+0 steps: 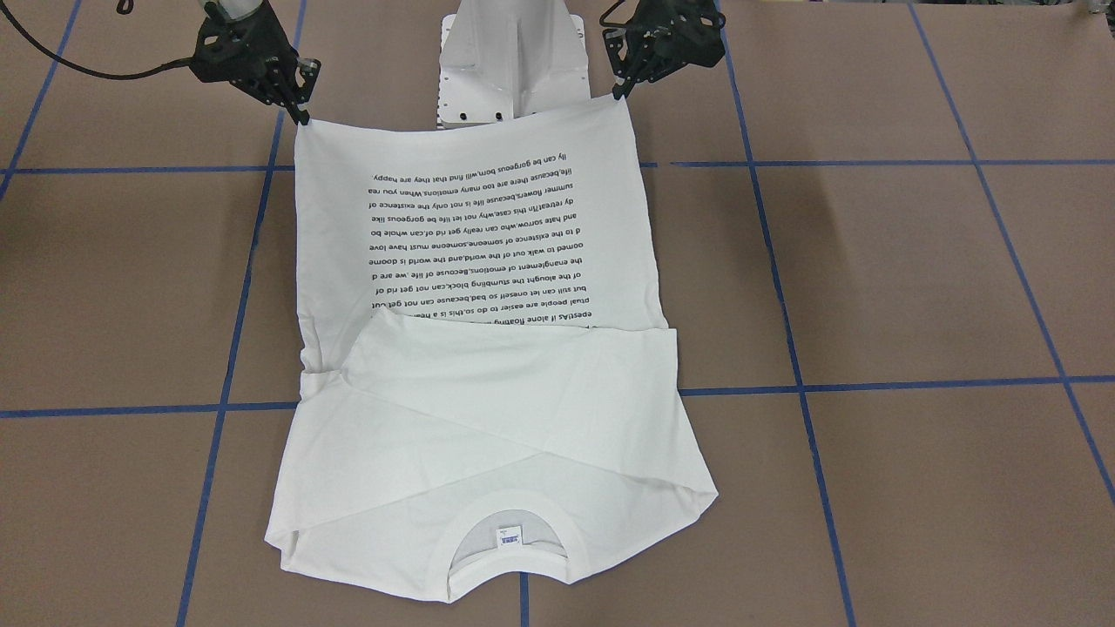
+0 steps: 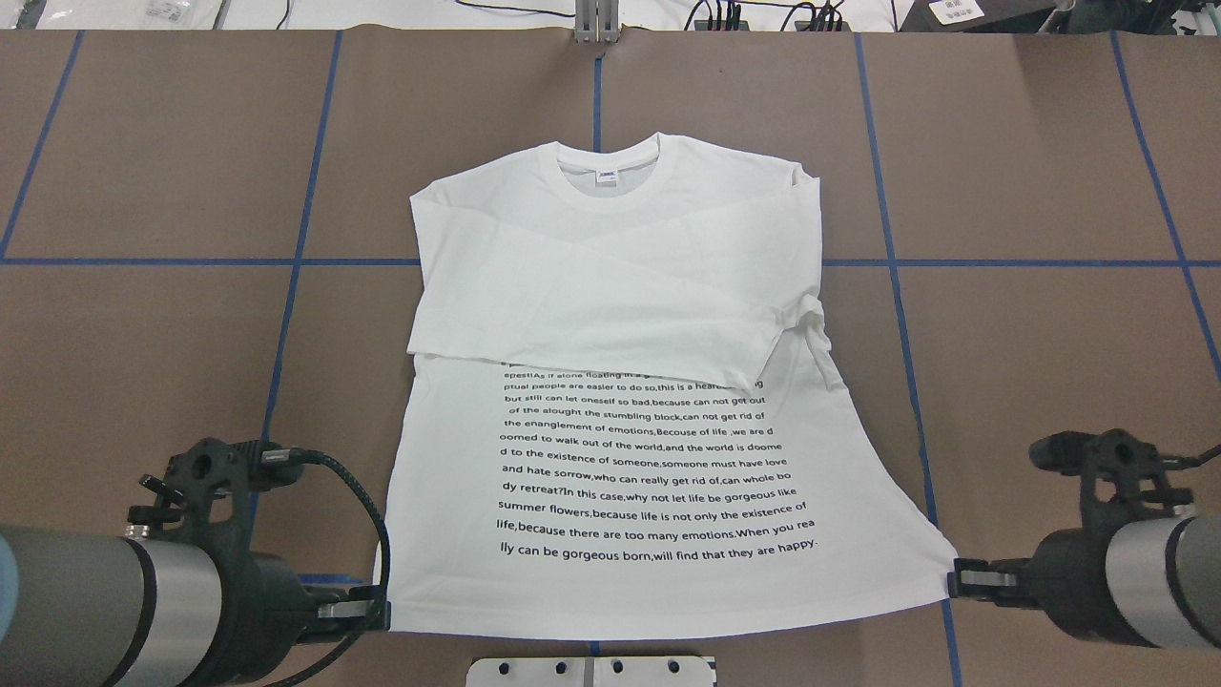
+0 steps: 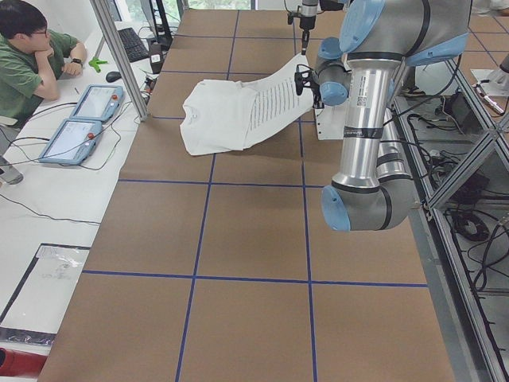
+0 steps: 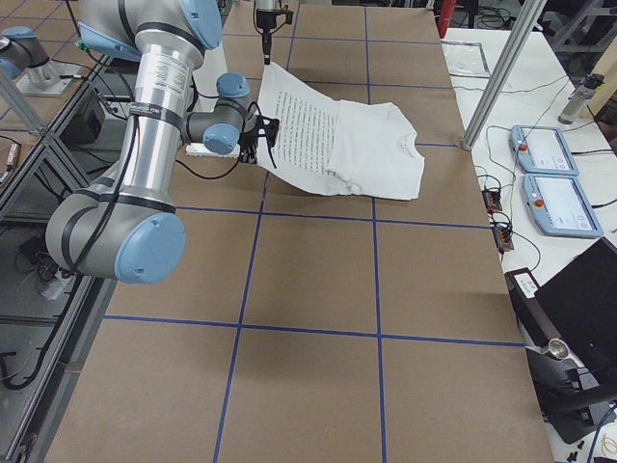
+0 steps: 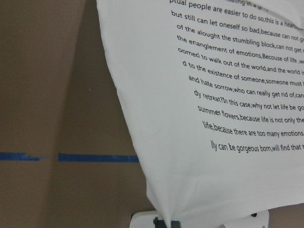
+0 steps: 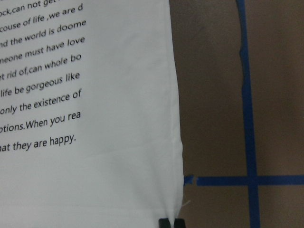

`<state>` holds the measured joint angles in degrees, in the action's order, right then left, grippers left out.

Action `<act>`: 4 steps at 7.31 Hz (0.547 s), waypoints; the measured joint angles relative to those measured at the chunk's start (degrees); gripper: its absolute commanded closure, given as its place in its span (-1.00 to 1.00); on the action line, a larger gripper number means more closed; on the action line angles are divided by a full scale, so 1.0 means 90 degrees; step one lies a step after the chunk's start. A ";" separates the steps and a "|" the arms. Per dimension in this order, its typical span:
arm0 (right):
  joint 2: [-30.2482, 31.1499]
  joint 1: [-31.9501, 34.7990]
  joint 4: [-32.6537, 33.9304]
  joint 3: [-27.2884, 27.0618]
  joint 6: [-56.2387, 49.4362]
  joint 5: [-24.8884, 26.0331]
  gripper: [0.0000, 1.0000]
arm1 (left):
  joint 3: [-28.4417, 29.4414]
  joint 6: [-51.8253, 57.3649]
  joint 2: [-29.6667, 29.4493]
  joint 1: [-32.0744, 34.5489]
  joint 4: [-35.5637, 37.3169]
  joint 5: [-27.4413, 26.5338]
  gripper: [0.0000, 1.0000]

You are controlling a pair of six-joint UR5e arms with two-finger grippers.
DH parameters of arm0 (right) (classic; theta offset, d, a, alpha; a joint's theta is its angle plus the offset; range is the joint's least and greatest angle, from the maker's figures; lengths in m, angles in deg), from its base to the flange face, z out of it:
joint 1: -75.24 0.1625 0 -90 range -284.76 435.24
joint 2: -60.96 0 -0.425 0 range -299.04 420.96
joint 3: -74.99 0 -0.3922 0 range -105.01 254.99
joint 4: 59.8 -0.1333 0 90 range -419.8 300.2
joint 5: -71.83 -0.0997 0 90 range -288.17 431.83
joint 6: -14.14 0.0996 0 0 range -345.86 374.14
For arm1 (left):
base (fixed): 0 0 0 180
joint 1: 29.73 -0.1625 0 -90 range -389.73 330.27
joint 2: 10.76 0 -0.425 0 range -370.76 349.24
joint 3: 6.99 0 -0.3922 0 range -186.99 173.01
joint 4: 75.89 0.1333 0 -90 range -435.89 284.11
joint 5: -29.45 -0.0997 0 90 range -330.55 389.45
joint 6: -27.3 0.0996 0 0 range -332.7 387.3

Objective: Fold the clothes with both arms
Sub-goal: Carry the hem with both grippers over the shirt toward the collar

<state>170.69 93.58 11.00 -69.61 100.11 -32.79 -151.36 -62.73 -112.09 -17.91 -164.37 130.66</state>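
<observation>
The white T-shirt (image 2: 610,286) lies on the brown table with its collar (image 2: 608,157) at the far side and both sleeves folded across the chest. Its printed text (image 2: 649,468) faces up. The hem end is raised off the table and slopes up towards the robot, as the exterior left view shows on the T-shirt (image 3: 238,111). My left gripper (image 2: 382,611) is shut on the hem's left corner, and its fingertips pinch cloth in the left wrist view (image 5: 164,222). My right gripper (image 2: 954,579) is shut on the other hem corner (image 6: 171,221). Both grippers hold the hem stretched between them (image 1: 453,117).
The white pedestal base (image 1: 514,70) stands just behind the raised hem. Blue tape lines (image 2: 172,260) divide the brown table into squares. A seated person (image 3: 24,56) and two tablets (image 3: 83,119) are at a side table beyond the far edge.
</observation>
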 measured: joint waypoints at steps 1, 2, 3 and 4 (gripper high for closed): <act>-0.0078 0.0816 0.0110 -0.0017 -0.0535 -0.0694 1.00 | -0.0045 0.0129 -0.0466 0.0246 0.0506 0.0137 1.00; -0.0411 0.1541 0.0260 0.0242 -0.1019 -0.1170 1.00 | 0.0111 0.0405 -0.0912 0.0596 0.0837 0.0196 1.00; -0.1103 0.2094 0.0631 0.0701 -0.1384 -0.1413 1.00 | 0.0382 0.0809 -0.1202 0.1071 0.0985 0.0295 1.00; -0.2036 0.2510 0.1276 0.1222 -0.1758 -0.1504 1.00 | 0.0706 0.1284 -0.1375 0.1633 0.1034 0.0501 1.00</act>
<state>152.37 116.17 22.49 -58.61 84.28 -46.32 -145.00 -51.18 -124.47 -3.21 -155.06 135.17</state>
